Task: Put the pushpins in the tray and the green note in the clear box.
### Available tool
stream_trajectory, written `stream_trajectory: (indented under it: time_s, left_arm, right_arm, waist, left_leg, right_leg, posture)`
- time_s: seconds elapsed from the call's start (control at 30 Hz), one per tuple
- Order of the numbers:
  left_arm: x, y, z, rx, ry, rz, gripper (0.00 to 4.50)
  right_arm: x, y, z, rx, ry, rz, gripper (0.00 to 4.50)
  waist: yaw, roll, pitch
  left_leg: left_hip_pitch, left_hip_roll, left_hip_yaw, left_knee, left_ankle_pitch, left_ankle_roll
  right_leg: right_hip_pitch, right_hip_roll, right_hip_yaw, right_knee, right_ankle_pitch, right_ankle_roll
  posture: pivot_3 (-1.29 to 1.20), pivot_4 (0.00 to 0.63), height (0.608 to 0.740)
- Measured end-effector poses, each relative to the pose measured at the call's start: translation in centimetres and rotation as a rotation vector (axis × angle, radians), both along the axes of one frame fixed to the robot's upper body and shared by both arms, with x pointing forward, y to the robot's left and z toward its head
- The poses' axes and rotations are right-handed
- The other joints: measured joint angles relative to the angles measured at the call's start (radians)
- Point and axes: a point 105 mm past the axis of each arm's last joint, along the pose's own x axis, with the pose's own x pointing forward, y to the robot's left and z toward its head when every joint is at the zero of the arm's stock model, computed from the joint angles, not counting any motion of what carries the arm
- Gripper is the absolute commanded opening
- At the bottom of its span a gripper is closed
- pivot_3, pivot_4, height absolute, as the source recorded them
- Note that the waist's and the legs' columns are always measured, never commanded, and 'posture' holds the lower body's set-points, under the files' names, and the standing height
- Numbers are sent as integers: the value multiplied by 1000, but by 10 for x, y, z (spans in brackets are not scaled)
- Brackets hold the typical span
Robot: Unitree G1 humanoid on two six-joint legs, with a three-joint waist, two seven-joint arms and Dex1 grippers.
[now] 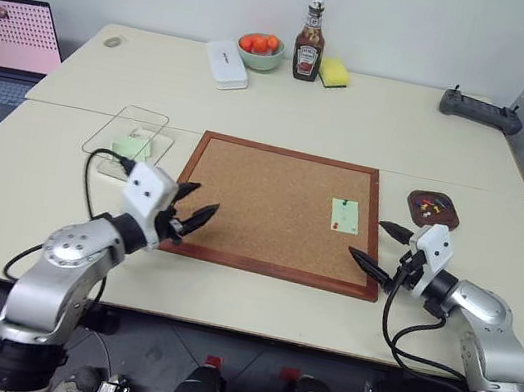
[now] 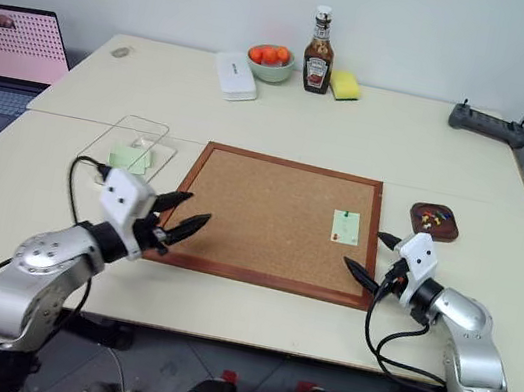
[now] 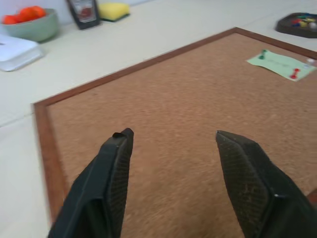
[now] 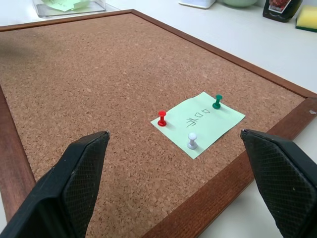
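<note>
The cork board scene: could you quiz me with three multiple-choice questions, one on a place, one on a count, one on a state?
1. Where is the green note?
A. pinned on the cork board
B. in the tray
C. under the ketchup bottle

2. How many pushpins hold the note?
A. one
B. three
C. five

3. How is the right gripper?
A. shut on a pin
B. shut, empty
C. open, empty

Answers: 1 A, the note lies near the board's right edge. 2 B, a red pin, a green pin and a white pin stand in it. 3 C, its fingers stand wide apart with nothing between them.
</note>
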Motion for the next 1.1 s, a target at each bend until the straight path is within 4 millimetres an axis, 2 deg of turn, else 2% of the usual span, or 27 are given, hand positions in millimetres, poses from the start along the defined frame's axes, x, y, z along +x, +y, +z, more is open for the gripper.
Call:
stream_trajectory:
  time_s: [0.17,0.2,0.3,0.37,0.5,0.6,0.8,1.1]
  left_arm:
    - [22,-20,-8,-2,5,-32,1046]
    - [31,-31,-13,-9,12,-63,915]
    - [38,-55,-20,-28,26,-127,310]
    - [45,-64,-26,-32,41,-142,49]
    - [57,-67,-36,4,53,-141,49]
    - [58,-69,-46,23,68,-155,49]
    - [60,-71,-49,31,40,-170,49]
    - [62,-69,-49,24,35,-168,49]
  right_arm:
    - [1,3,-3,17,18,-24,4500]
    - [2,4,-4,32,34,-38,4500]
    - [3,16,-2,72,44,-31,4500]
    - [6,21,1,94,54,-29,4500]
    - [16,27,10,92,68,-30,4500]
    - [25,33,14,78,69,-22,4500]
    - [48,45,23,56,92,-16,4500]
    - [76,47,11,18,165,-56,4500]
  waist:
    - [-1,0,0]
    - [0,0,0]
    - [-2,0,0]
    - [-4,0,0]
    - [-8,0,0]
    - [-7,0,0]
    - [-5,0,-1]
    - [-7,1,-2]
  left_leg:
    - [0,0,0,0,0,0]
    - [0,-1,0,0,0,0]
    - [0,-1,0,1,0,0]
    - [0,-1,1,1,0,0]
    - [0,0,1,1,0,0]
    - [0,-1,1,1,0,0]
    - [1,-1,0,2,1,0]
    - [2,-1,2,2,2,2]
  right_leg:
    - [0,0,0,0,0,0]
    - [0,0,0,0,0,0]
    - [0,0,0,1,0,1]
    - [0,1,0,0,1,1]
    - [0,1,0,1,1,0]
    - [0,1,0,1,1,0]
    - [0,1,0,1,2,1]
    - [1,1,0,1,5,0]
  posture:
    - [0,150,740]
    - [0,150,740]
    - [0,150,740]
    - [0,150,740]
    - [0,150,740]
    - [0,150,740]
    - [0,150,740]
    - [0,150,740]
